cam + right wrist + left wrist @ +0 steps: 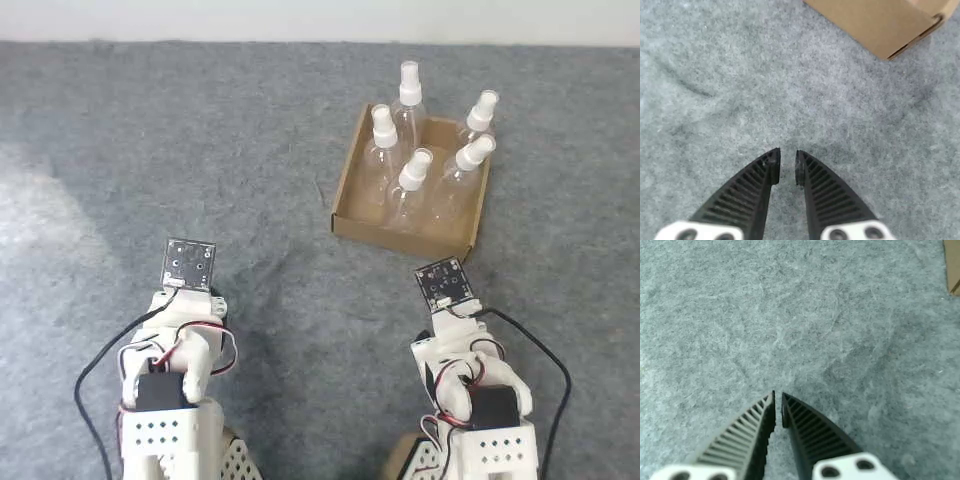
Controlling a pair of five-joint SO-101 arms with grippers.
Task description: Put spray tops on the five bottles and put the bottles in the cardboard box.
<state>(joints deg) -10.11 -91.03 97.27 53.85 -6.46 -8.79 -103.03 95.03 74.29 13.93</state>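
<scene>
The left end effector [778, 399] is seen with its two ribbed fingers drawn together until only a hairline slit is left at the tips; nothing is gripped, and bare grey covering lies beneath it. The right end effector [787, 161] is likewise clenched on nothing, though a slightly wider slit is left between its tips. Both are held low over the bench [200, 150], close in front of their own bases, with the left arm [180, 340] and the right arm [465, 370] folded back side by side.

Outward from there, the cardboard box [400, 233] is found ahead of both arms and off to the right-hand side. Its near wall is seen close before the right end effector, whereas only a corner of it is caught at the edge of the left wrist view, well apart from those fingers. The right arm is therefore judged the nearer one. The box's long axis is taken to run away from the arms, skewed a little.

Inside the box, the five bottles [385, 165] are packed close together, necks up, some leaning slightly, so their long axes are roughly vertical. A white spray top [415, 168] is seen on every one.

The task is judged complete. Were a bottle to need straightening, the reach would be forward and best made by the right arm.
</scene>
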